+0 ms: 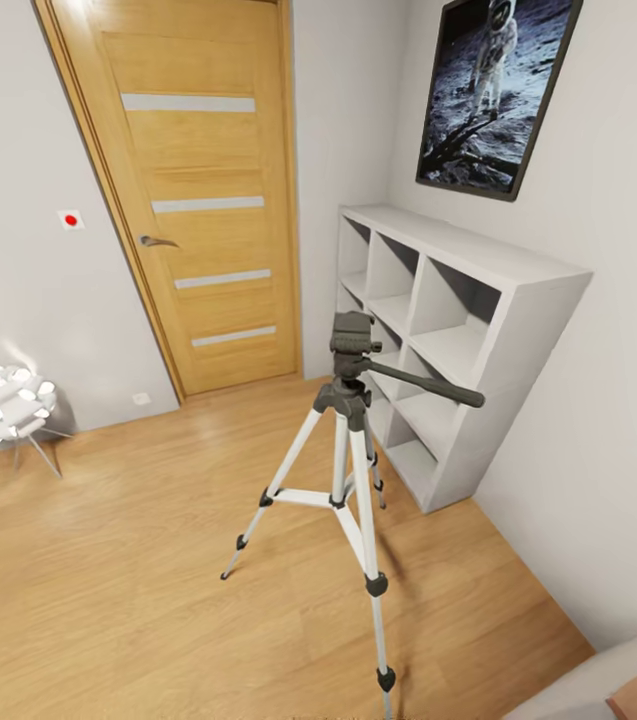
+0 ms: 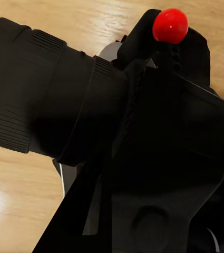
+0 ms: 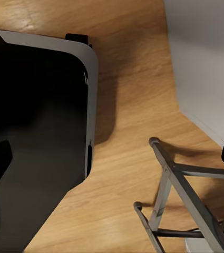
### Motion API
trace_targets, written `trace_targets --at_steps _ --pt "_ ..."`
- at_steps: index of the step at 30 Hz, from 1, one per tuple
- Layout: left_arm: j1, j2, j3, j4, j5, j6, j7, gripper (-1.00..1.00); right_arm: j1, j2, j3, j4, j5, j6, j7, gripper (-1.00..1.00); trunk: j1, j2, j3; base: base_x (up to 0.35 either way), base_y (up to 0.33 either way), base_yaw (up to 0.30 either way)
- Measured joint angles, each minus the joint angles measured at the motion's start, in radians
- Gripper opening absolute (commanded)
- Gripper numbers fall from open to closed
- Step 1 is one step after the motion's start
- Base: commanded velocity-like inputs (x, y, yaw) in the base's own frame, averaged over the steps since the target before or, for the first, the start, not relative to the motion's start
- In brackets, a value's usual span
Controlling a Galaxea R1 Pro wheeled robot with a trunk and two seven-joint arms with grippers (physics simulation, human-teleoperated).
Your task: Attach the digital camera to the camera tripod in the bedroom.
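one digital camera [image 2: 117, 121] fills the left wrist view, grip unclear; camera tripod [image 1: 348, 450] beside cube shelf [image 1: 448, 330]

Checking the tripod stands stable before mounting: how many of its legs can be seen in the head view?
3. One silver-white metal leg splays toward the door side, one runs toward the viewer, and one sits behind, toward the white cube shelf, partly hidden by the others.
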State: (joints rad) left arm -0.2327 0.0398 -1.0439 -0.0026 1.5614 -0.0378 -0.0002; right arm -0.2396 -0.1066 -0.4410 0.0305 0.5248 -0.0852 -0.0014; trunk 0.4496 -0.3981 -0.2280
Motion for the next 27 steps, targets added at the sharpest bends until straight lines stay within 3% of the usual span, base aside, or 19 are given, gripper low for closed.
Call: trace_targets --at_steps 27 --pt "0.0 0.0 0.0 0.0 0.0 0.0 0.0 -1.0 0.0 0.0 0.0 0.0 0.0 0.003 0.0 1.0 0.0 0.0 -0.044 0.0 0.0 0.079"
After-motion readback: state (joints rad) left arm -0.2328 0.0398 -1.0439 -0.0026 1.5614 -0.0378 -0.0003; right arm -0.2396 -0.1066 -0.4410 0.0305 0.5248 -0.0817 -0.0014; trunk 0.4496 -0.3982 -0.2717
